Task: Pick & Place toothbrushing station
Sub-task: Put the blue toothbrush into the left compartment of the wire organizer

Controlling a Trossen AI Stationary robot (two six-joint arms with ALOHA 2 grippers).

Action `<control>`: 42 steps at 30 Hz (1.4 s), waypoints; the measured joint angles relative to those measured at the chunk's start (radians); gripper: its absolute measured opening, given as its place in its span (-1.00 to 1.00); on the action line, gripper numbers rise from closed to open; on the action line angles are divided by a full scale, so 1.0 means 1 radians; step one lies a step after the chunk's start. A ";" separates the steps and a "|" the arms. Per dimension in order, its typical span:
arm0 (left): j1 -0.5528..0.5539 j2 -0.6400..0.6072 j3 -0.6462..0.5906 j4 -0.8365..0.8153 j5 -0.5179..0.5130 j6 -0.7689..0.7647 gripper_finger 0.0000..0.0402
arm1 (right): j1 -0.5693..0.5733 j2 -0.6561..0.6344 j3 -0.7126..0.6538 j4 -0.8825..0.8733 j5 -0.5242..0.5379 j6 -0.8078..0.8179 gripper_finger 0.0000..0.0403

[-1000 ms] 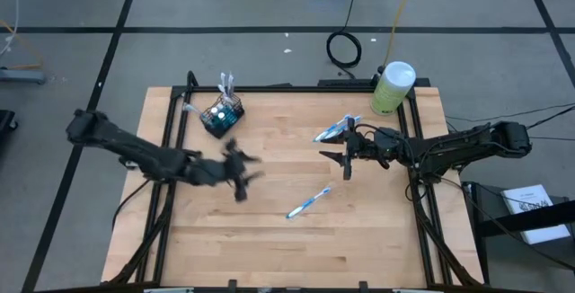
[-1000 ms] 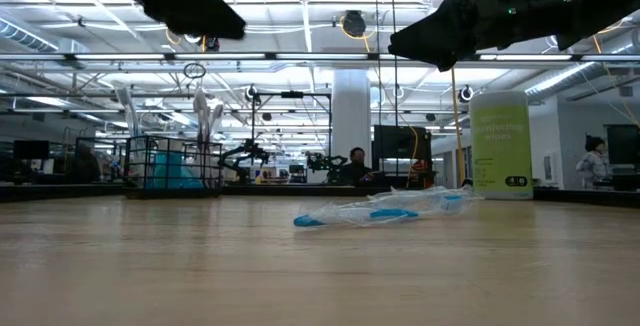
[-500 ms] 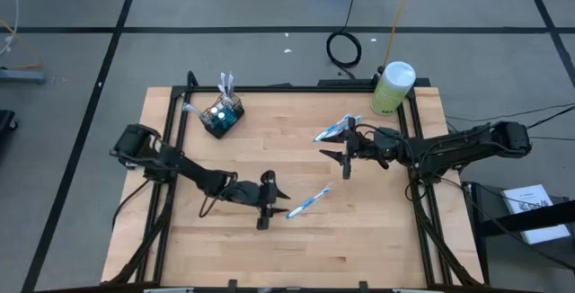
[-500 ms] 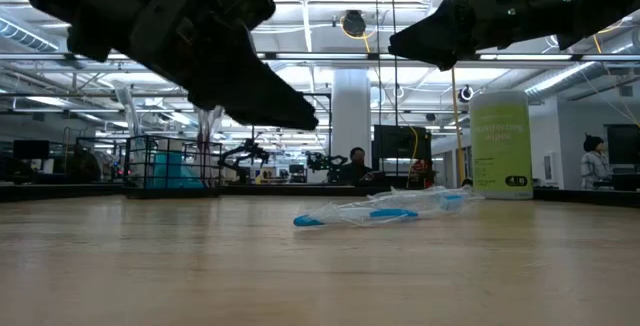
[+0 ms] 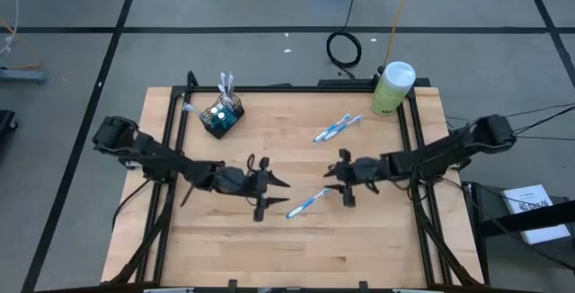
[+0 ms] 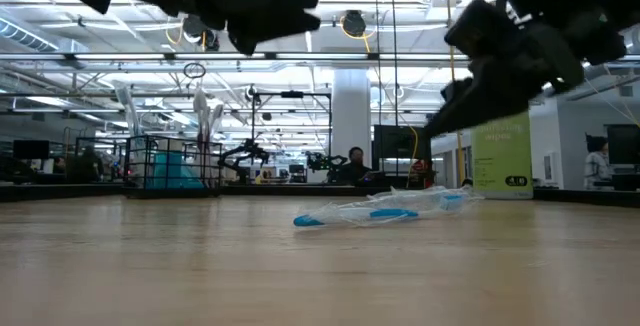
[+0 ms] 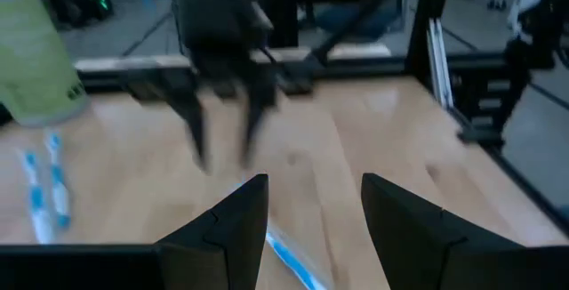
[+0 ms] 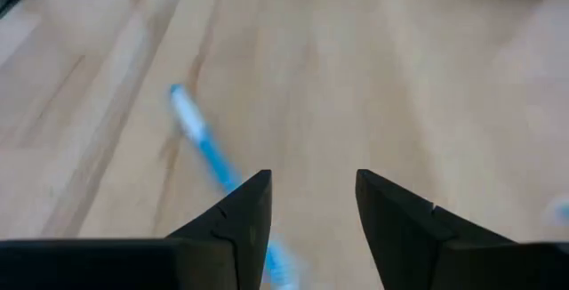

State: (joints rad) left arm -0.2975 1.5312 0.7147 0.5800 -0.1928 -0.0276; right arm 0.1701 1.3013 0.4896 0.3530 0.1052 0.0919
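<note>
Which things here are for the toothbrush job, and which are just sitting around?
For the job:
- wire-mesh cup holder
- lone toothbrush between both open grippers, left gripper, right gripper
- pair of toothbrushes

Just sitting around:
- green canister at the table's corner
- cable coil on the floor

We see a pale green canister [image 5: 393, 88] with a white lid standing upright at the surface's [image 5: 269, 248] far right corner; a black cable coil [image 5: 343, 48] lies on the floor beyond.
</note>
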 joint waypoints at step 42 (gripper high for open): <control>0.100 -0.017 0.000 -0.055 0.000 0.030 -0.07 | -0.109 0.316 0.014 0.568 -0.207 0.270 -0.23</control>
State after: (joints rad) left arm -0.1979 1.5143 0.7143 0.5255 -0.1925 0.0025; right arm 0.0608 1.6172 0.5041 0.9212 -0.1021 0.3617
